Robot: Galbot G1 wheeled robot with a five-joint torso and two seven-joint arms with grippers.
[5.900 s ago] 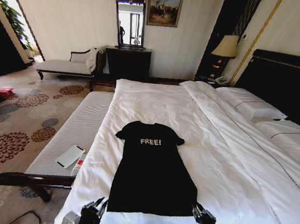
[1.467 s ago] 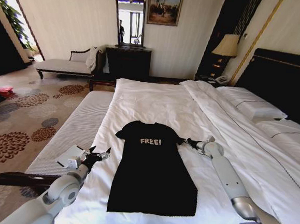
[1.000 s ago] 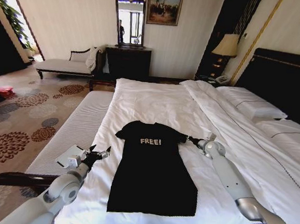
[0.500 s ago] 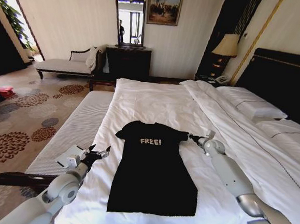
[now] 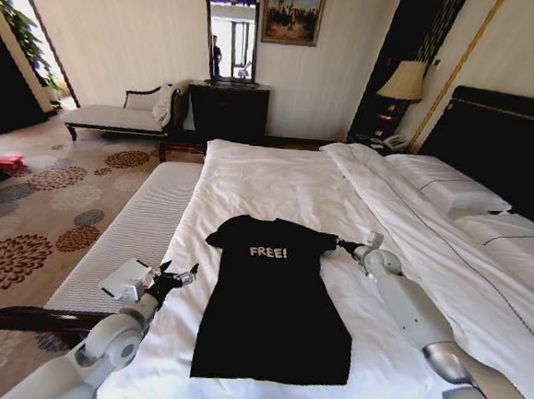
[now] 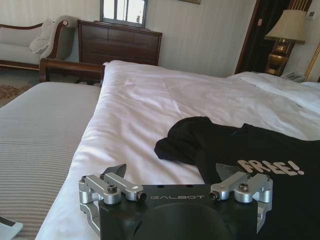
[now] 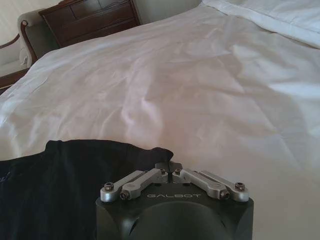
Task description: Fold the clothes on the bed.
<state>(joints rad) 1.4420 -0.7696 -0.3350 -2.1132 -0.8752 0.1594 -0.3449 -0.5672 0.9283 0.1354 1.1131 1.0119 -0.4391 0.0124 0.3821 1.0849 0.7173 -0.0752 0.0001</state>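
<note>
Right pincer (image 5: 341, 245) already at right sleeve tip a second ago; fingers closed, tips meeting at sleeve edge, real grip on cloth unclear. Left pincer (image 5: 174, 274) spread wide, parked beside T-shirt (image 5: 271, 301), apart from left sleeve. T-shirt flat, near foot of bed (image 5: 278, 177). Risk: thin pinch slips, or duvet caught too. Lower hem fully in view.

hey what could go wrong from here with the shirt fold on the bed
The right gripper has its fingers pinched together at the sleeve edge of the black soft-fabric T-shirt, so it may catch the white duvet underneath too. The left gripper hangs open, short of the other sleeve; a one-sided lift could drag the shirt askew.
</note>
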